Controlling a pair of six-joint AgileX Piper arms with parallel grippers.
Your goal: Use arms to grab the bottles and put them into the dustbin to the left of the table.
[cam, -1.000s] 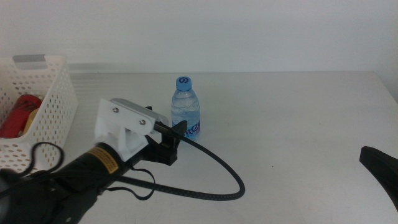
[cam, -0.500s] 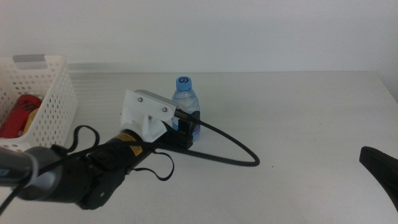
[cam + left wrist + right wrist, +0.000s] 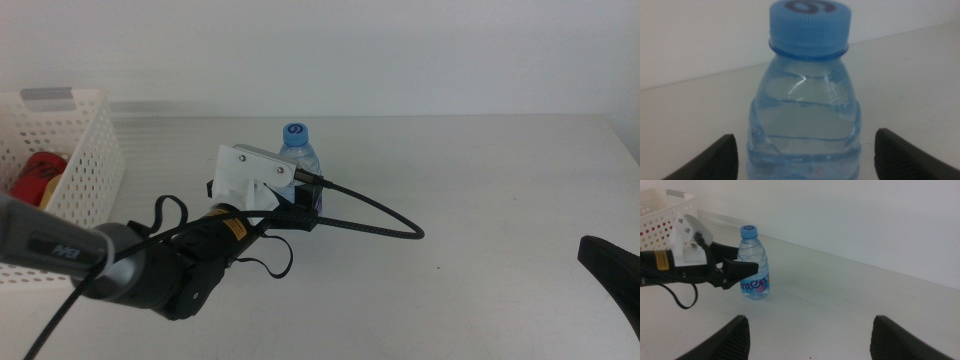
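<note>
A small clear water bottle (image 3: 299, 160) with a blue cap stands upright near the middle of the white table (image 3: 480, 180). My left gripper (image 3: 298, 210) is open, one jaw on each side of the bottle's lower body. The left wrist view shows the bottle (image 3: 807, 100) filling the gap, with a narrow space to each jaw. The white perforated dustbin (image 3: 75, 150) sits at the far left with a red can (image 3: 35, 175) inside. Low at the right edge, my right gripper (image 3: 610, 265) waits, and its wrist view shows that gripper (image 3: 812, 345) open, facing the bottle (image 3: 754, 262) from a distance.
A black cable (image 3: 375, 220) loops from the left wrist through the air and back along the arm. A plain white wall runs behind the table's far edge.
The left arm has advanced to the right and away from the camera. Its jaws went from just short of the bottle to either side of it. The right gripper has not moved.
</note>
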